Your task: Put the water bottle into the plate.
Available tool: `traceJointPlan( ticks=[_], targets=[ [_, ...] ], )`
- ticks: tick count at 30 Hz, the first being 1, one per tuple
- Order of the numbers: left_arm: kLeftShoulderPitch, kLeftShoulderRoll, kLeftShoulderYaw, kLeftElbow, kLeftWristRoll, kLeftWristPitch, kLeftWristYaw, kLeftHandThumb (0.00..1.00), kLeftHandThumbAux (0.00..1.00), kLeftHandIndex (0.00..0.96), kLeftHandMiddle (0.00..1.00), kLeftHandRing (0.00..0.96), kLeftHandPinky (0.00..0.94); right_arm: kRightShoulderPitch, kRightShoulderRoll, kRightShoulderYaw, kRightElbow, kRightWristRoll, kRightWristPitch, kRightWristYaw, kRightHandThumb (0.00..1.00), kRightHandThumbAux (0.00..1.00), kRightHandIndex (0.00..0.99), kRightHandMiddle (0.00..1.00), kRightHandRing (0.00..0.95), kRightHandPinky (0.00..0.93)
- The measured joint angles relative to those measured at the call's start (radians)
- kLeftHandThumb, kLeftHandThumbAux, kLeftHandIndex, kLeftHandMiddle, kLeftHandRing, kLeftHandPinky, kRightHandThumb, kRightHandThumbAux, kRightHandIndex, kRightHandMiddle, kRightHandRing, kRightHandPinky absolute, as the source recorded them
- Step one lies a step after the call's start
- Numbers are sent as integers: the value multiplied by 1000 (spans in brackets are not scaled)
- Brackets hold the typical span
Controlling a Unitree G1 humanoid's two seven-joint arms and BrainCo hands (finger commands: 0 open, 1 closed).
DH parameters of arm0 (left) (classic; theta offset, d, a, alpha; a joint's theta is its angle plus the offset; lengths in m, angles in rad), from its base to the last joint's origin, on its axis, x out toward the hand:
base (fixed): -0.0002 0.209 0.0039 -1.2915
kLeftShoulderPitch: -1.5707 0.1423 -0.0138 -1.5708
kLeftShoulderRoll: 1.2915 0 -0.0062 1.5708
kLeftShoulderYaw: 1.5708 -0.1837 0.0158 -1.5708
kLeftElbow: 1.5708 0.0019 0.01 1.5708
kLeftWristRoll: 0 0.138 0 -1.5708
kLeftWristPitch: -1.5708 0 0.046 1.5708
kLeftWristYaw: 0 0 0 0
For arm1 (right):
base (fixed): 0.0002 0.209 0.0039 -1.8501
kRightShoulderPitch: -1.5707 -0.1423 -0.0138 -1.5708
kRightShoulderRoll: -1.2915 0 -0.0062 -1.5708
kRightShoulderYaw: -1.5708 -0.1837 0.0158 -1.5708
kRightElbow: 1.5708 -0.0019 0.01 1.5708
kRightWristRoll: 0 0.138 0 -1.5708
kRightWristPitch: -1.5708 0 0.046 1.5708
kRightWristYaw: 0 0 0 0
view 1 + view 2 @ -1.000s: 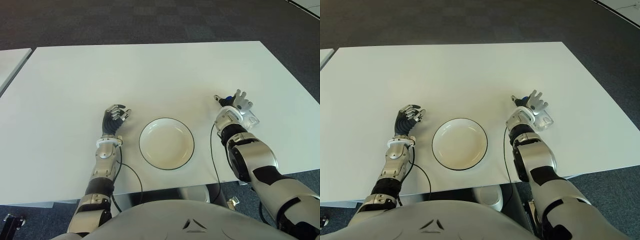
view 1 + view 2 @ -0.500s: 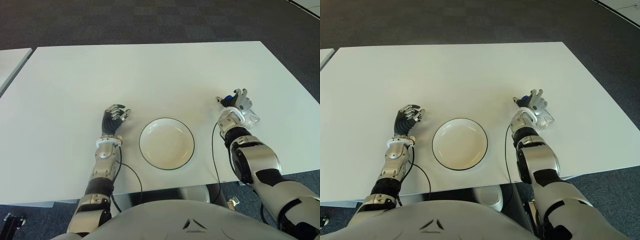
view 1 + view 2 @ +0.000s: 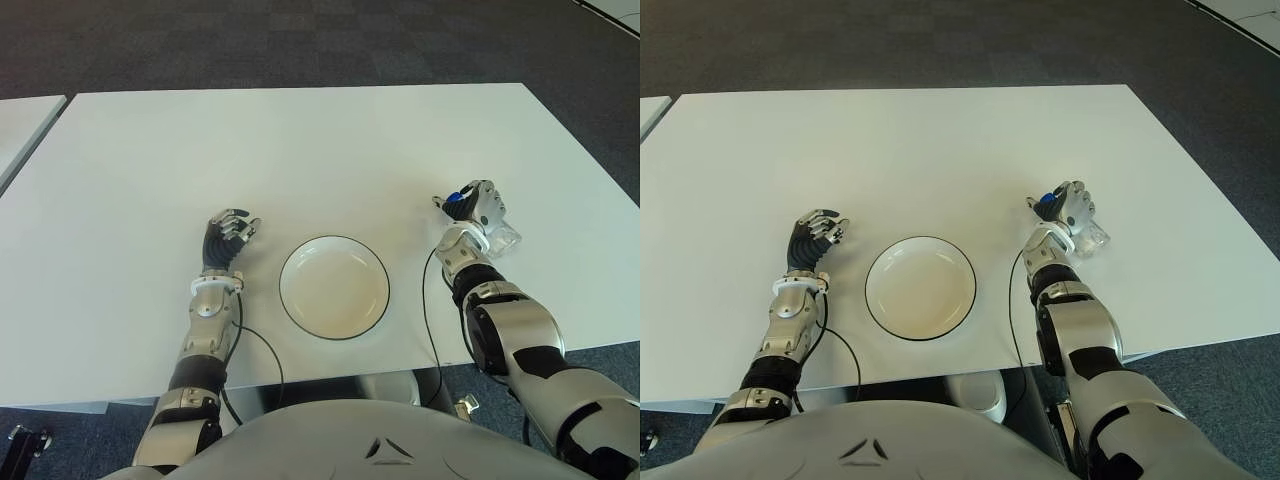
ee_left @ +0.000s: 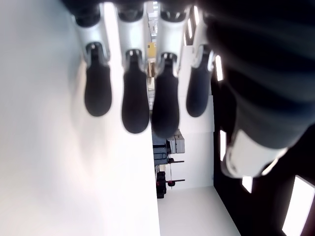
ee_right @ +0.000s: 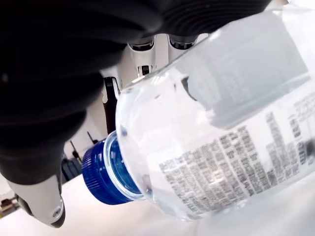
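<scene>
Left wrist view. Left hand (image 4: 162, 73) fills the upper part of the picture, seen from close by. Four fingers (image 4: 135, 105) hang side by side, each with a silver segment ending in a dark rounded pad; they are curled well in, slightly apart, holding nothing. A thick dark thumb (image 4: 261, 93) with a pale tip runs across the nearer side. The white table (image 4: 59, 172) lies behind the fingers as a bare surface. Past its edge, a pale room with dark equipment shows, too small to identify.
</scene>
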Motion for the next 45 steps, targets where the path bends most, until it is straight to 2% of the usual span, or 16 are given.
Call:
traceJointPlan(
  ticks=[5,18,30,35,45],
  targets=[
    [0,0,0,0,0,1,0,706,712,434,632,615,591,7,6,-20,0,11,-36,-28,838,676,414,563,719,753],
    [0,1,2,0,-7,4,0,704,712,433,622,605,579,23,9,-52,-1,39,-131,-57,849,674,416,577,767,809],
    [11,4,2,-3,-7,3,0,704,713,432,618,603,579,51,12,-87,-5,77,-305,-63,845,678,404,544,803,831],
    [18,4,2,-4,-7,0,2,703,713,432,620,604,579,55,26,-99,-5,102,-361,-64,845,679,401,541,816,835],
    [29,5,0,-16,-6,8,13,703,713,432,631,616,589,48,74,-103,-6,126,-409,-65,845,679,399,541,835,840]
  ],
)
